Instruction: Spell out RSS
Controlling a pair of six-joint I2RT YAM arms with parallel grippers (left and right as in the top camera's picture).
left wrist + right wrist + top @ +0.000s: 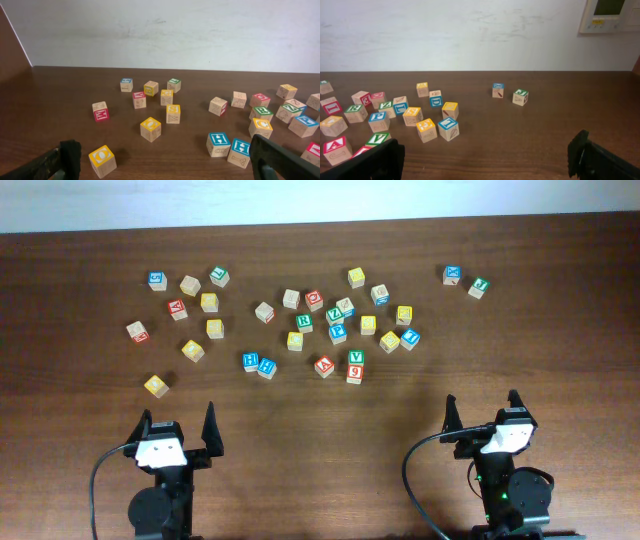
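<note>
Dark brown wooden table (560,380) before a pale wall (150,30), scattered with small letter cubes (452,274). At lower left, my left gripper (178,416) sits with jaws spread wide, holding nothing. Ahead of it, in the left cluster, a yellow-faced cube (173,109) seems to show an S on its top face. Near the middle stands the green R cube (303,322), R face up, turned slightly against the table edge. As a cube it has no long axis, so either pair of sides would suit my fingers. A second yellow cube (295,340) lies just beside it and a blue cube (338,332) is near. I judge my fingers could knock either one. Most yellow faces are too small to read from above, so I might pick a wrong letter. At lower right, my right gripper (482,400) is likewise wide open and empty.
</note>
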